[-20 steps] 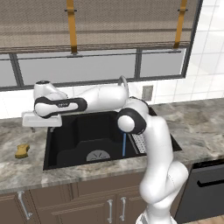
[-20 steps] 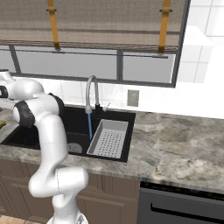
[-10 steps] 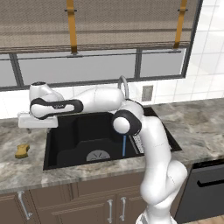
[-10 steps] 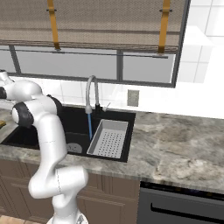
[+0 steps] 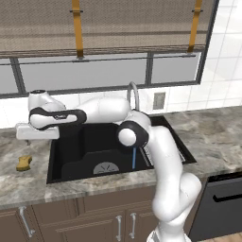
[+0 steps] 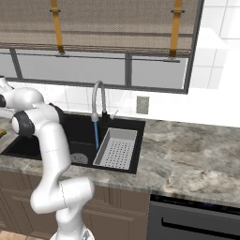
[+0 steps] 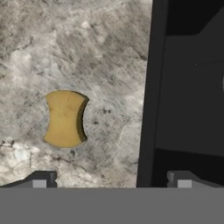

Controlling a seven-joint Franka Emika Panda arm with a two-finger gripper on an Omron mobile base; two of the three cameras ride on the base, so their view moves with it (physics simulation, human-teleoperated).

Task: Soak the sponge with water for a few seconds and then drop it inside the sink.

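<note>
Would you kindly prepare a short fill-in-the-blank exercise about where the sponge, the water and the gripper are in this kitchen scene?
1. The sponge lies on the ____, outside the sink.
2. The water falls from the faucet as a thin stream coloured ____.
3. The gripper has its jaws ____ and holds nothing.
4. In the right base view, the drainer tray sits to the ____ of the stream.

Missing words: counter; blue; open; right

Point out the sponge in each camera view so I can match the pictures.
Left base view: sponge lies on the counter, left of the sink.
Right base view: a sliver of yellow at the far left edge, too small to confirm.
Hand view: sponge left of centre, on the counter.
Shared landmark: the sink's left rim.
</note>
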